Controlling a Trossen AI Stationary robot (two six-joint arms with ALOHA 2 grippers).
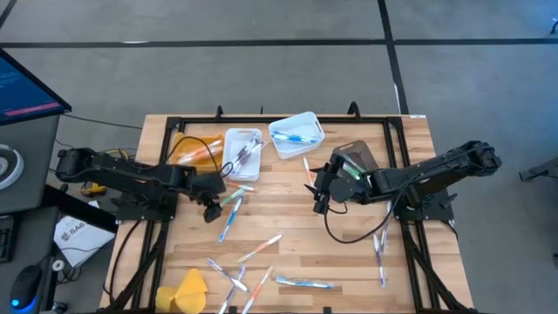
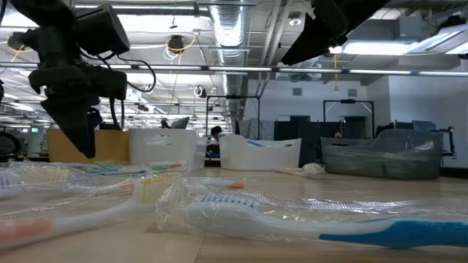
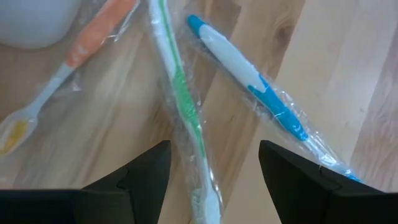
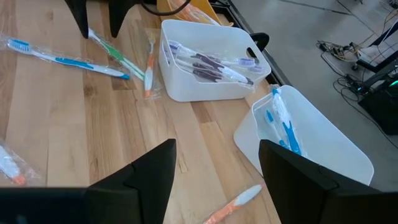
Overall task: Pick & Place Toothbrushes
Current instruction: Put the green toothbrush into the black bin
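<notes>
The left claw [image 1: 212, 212] hangs released over the tabletop [image 1: 349, 253] at about 9 o'clock from centre, nothing between its fingers [image 3: 140, 180]. Just under it lie a green brush [image 3: 180, 106] and a blue brush [image 3: 255, 81], each in clear wrap, side by side and flat on the wood; an orange brush [image 3: 81, 46] lies beside the green one, near the edge of a white bin [image 1: 243, 154]. The fingertips stand above the green brush's lower end, not touching it

The right claw [image 1: 319, 196] hovers released near centre, slightly toward 3 o'clock, holding nothing. Ahead of it the white bin holds several dark-handled brushes [image 4: 208, 64], and a tilted bin [image 1: 296, 135] at 12 o'clock holds blue brushes [image 4: 283, 124]. An orange bin [image 1: 193, 150] sits at 11 o'clock and a dark bin [image 1: 356, 160] at 1 o'clock

More wrapped brushes lie scattered toward 6 o'clock [image 1: 260, 253] and 4 o'clock [image 1: 380, 249]. A yellow lump [image 1: 187, 290] sits at 7 o'clock
</notes>
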